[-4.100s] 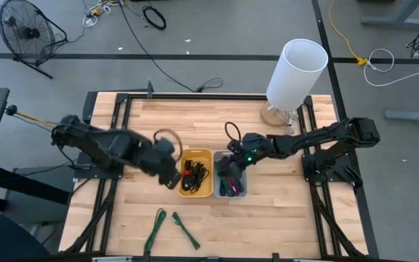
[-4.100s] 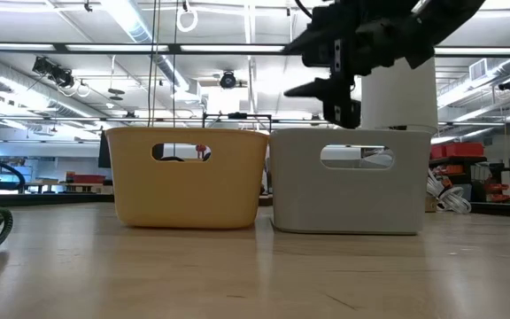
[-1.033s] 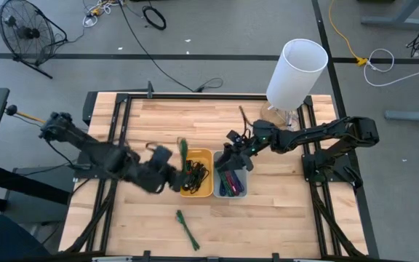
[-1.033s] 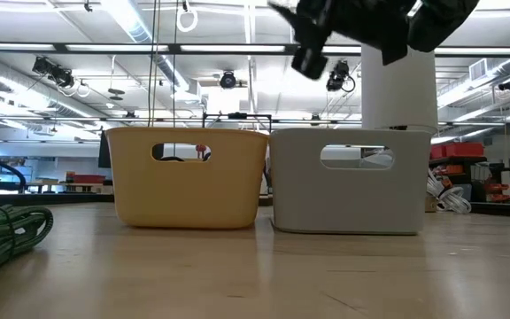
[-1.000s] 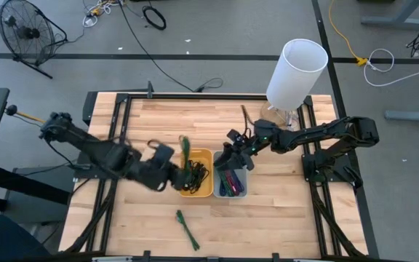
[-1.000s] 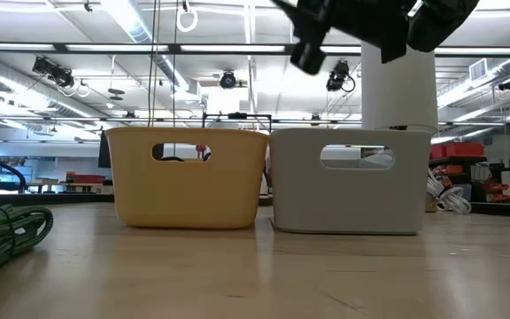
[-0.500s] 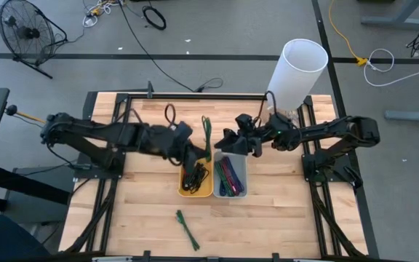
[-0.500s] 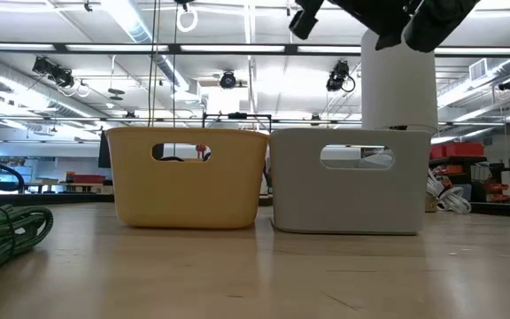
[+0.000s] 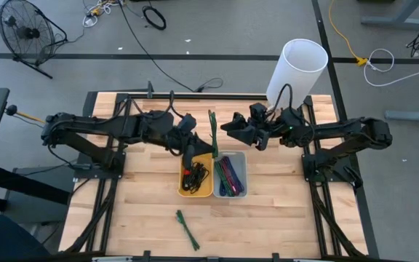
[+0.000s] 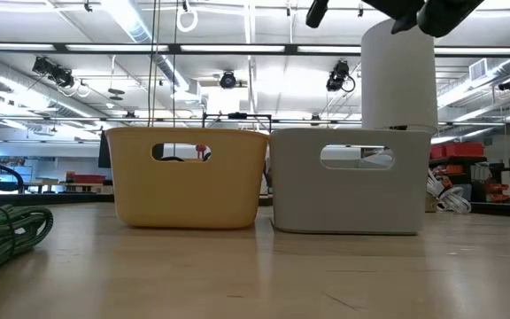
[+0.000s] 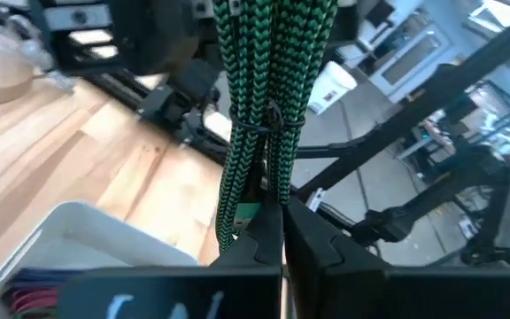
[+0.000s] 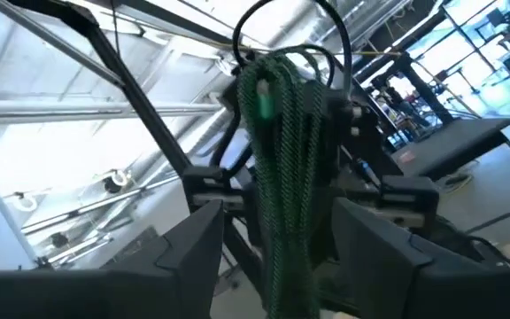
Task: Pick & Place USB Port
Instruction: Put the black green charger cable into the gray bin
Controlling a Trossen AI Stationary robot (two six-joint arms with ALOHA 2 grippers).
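Wooden table [image 9: 282,211] in an open workshop (ceiling lights, cables on grey floor). Left gripper [image 9: 198,145] clamped on the green braided USB cable [image 9: 212,132], held above yellow bin [image 9: 196,191]. Right gripper [image 9: 229,129] spread, just beside the cable.

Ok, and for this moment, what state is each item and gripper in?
left gripper: shut on the green cable bundle, raised above the bins
right gripper: open, beside the bundle
yellow bin: holds black cables
grey bin: holds coloured cables
second green cable: loose on table
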